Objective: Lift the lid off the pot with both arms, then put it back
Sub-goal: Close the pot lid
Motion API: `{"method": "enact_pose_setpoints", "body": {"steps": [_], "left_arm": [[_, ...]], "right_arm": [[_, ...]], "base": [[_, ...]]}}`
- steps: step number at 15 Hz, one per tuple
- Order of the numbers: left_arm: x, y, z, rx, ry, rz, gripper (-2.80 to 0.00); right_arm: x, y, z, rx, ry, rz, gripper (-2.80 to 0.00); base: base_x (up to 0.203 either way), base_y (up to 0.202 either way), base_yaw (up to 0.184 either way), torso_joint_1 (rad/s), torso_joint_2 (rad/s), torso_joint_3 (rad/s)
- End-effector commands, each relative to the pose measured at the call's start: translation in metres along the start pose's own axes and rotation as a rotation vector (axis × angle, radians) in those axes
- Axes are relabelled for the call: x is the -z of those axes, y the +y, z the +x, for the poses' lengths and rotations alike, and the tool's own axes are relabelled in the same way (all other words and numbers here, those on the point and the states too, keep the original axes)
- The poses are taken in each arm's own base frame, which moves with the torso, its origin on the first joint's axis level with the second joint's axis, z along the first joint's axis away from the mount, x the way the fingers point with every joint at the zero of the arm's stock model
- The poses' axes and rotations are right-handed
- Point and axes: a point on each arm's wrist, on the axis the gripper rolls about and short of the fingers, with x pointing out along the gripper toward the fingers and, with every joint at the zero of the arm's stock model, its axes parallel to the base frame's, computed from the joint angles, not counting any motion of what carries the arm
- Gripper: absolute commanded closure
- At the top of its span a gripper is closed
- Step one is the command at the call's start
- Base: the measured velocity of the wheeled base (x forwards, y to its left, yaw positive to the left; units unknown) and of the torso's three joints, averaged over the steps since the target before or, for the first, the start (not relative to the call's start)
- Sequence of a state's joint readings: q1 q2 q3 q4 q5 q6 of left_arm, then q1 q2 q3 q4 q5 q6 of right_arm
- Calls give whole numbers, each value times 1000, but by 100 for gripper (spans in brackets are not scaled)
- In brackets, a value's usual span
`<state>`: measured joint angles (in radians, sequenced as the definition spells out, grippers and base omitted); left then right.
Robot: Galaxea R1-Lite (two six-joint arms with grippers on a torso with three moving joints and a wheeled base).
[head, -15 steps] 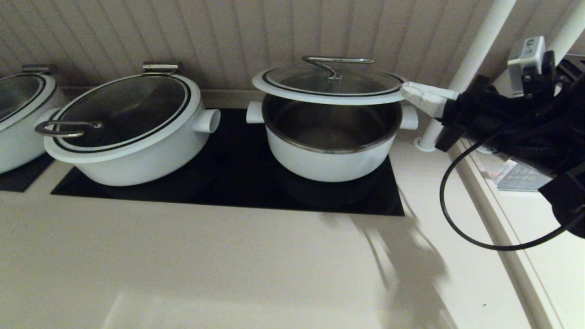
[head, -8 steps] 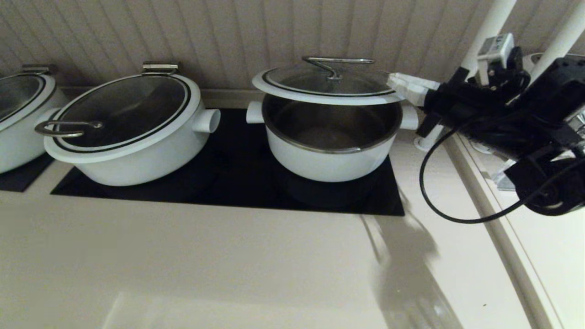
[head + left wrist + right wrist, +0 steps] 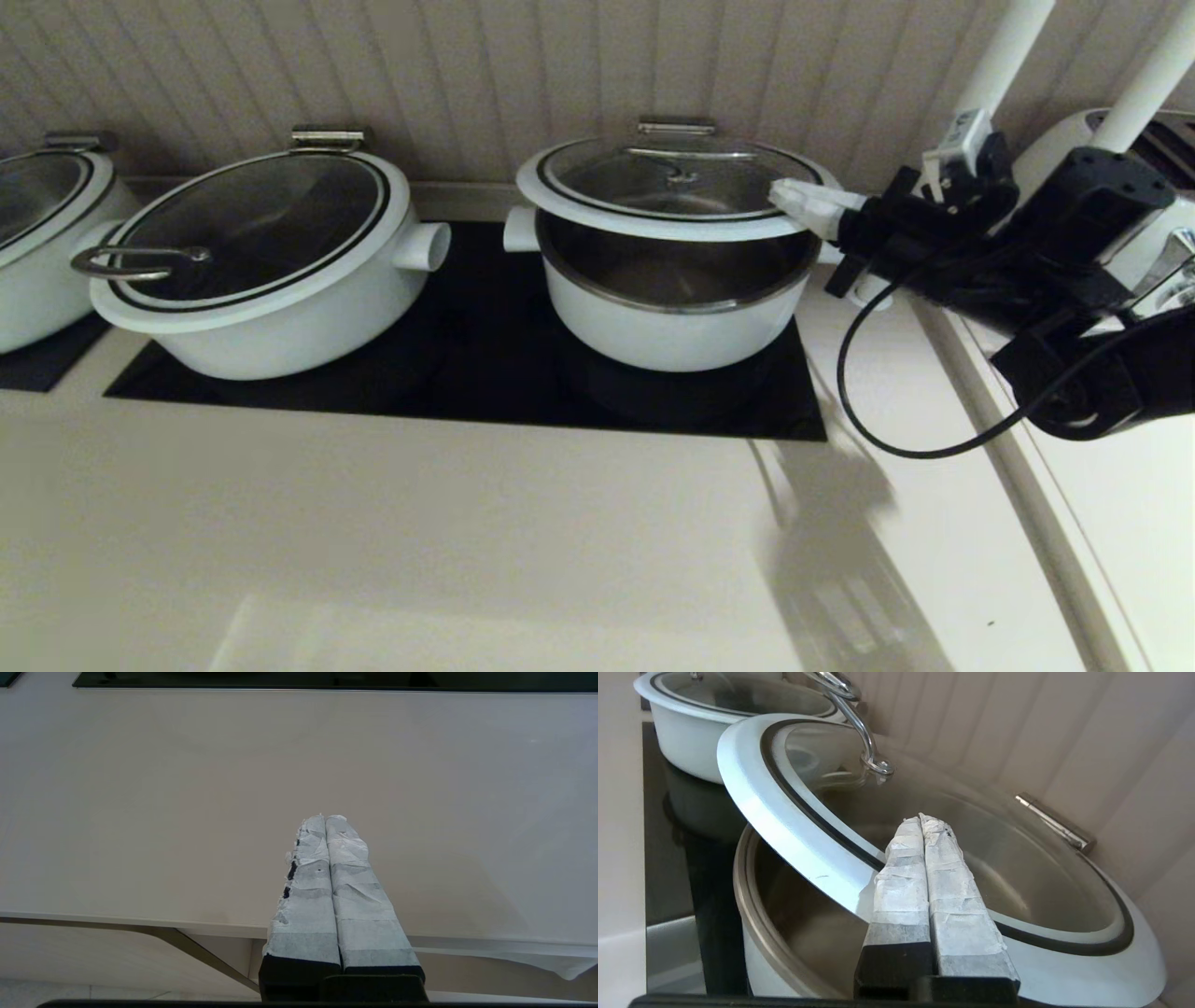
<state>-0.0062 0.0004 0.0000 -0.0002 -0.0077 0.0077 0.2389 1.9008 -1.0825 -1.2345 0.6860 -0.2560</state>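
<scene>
Right end effector (image 3: 789, 198), fingers pressed together, lies on right rim of lid (image 3: 667, 219), tilted open above pot (image 3: 672, 322); left end effector (image 3: 325, 819) closed, far over table (image 3: 140, 788)

My right arm (image 3: 1055, 271): black housing, looped black cable (image 3: 896, 439), small white-grey module on top. Both hands, right hand (image 3: 920, 820) and left hand (image 3: 325, 819): black base, fingers wrapped in worn white tape.

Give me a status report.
Right claw shut, pressing atop the lid. Lid tilted, propped open above the pot. Left claw shut, parked over the counter.
</scene>
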Motion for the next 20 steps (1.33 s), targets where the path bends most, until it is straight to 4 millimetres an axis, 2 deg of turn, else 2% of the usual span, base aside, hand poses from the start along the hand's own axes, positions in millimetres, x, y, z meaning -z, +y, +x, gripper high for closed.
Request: {"method": "enact_pose_setpoints", "body": {"steps": [1, 9, 20], "left_arm": [[0, 0, 0, 0, 0, 0, 0], [0, 0, 0, 0, 0, 0, 0], [0, 0, 0, 0, 0, 0, 0]], "right_arm": [[4, 3, -2, -8, 8, -6, 0], [20, 15, -11, -22, 51, 16, 0], [38, 19, -10, -29, 73, 25, 0]], "base": [[0, 0, 0, 0, 0, 0], [0, 0, 0, 0, 0, 0], [0, 0, 0, 0, 0, 0]]}}
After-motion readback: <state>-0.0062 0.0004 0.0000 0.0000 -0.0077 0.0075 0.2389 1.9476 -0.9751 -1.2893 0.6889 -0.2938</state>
